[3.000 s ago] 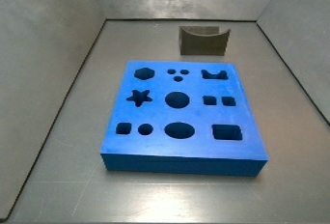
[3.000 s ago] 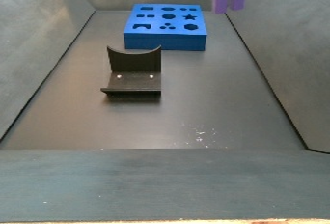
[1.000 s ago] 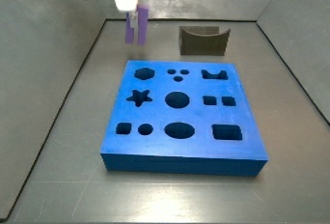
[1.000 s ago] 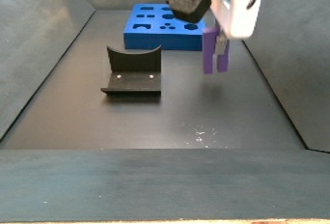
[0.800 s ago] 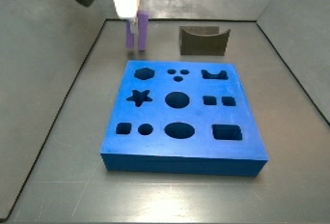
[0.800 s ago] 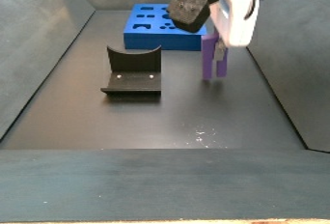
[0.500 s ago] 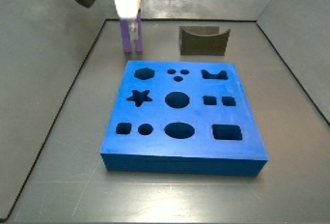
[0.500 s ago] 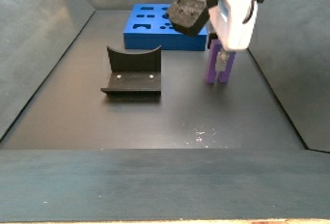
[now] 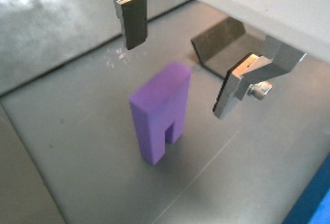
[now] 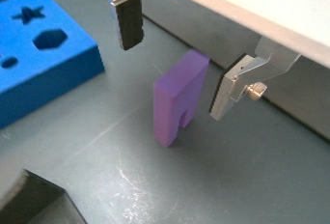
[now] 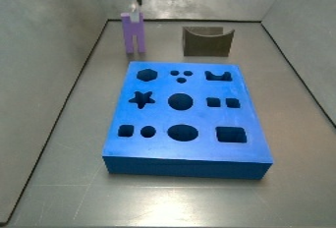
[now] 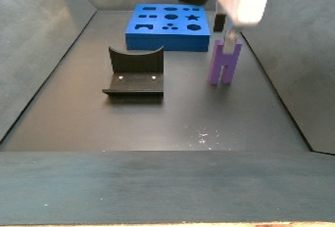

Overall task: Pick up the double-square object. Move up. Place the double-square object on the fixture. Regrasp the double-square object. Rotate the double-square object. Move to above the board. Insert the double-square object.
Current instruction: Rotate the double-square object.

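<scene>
On the grey tray floor, near a side wall, the small light-purple plastic double-square object [image 12: 225,61] stands upright, unheld. The gripper [image 9: 188,46] hovers above it, jaws wide apart and empty, fingers [image 10: 127,22] clear of it. By my reading nothing is done: the dark L-shaped fixture [image 12: 133,71] and the blue holed board [image 11: 184,116] are untouched.

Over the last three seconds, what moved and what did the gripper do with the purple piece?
The gripper carried the double-square object down from the top of the frame to the floor beside the board, then let go: its fingers now stand open and clear above the piece, which stands upright alone. The board and the fixture stayed where they were.
</scene>
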Available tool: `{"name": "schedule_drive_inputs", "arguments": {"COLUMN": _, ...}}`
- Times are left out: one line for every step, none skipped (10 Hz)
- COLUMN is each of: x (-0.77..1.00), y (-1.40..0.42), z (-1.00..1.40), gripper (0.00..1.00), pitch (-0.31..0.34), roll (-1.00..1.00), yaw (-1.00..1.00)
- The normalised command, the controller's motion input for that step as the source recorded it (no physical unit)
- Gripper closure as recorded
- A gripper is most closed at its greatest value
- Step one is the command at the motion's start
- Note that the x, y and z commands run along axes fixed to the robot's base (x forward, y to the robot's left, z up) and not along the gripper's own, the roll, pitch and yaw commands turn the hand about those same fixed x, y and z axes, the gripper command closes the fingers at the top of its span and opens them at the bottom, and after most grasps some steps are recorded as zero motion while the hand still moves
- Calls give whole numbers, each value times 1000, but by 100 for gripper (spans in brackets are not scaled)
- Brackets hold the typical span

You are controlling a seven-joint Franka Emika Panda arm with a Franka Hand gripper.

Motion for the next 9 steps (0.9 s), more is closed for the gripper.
{"name": "schedule_drive_inputs", "arguments": {"x": -20, "y": -9, "z": 343, "gripper": 0, "pitch": 43, "roll": -36, "yaw": -1}}
{"name": "schedule_drive_inputs", "arguments": {"x": -18, "y": -7, "z": 184, "gripper": 0, "pitch": 50, "roll": -42, "yaw": 0}}
{"name": "schedule_drive_inputs", "arguments": {"x": 0, "y": 0, "z": 0, "gripper": 0, "pitch": 0, "roll": 0, "yaw": 1000}}
{"name": "schedule_drive_inputs", "arguments": {"x": 7, "y": 0, "z": -17, "gripper": 0, "pitch": 0, "roll": 1, "yaw": 1000}}
{"name": "schedule_drive_inputs", "arguments": {"x": 12, "y": -1, "z": -6, "gripper": 0, "pitch": -1, "roll": 2, "yaw": 1000}}
{"name": "schedule_drive_inputs", "arguments": {"x": 12, "y": -1, "z": -6, "gripper": 0, "pitch": -2, "roll": 2, "yaw": 1000}}
{"name": "schedule_drive_inputs", "arguments": {"x": 12, "y": -1, "z": -6, "gripper": 0, "pitch": -2, "roll": 2, "yaw": 1000}}
{"name": "schedule_drive_inputs", "arguments": {"x": 12, "y": -1, "z": -6, "gripper": 0, "pitch": -2, "roll": 2, "yaw": 1000}}
{"name": "schedule_drive_inputs", "arguments": {"x": 12, "y": -1, "z": -6, "gripper": 0, "pitch": -2, "roll": 2, "yaw": 1000}}
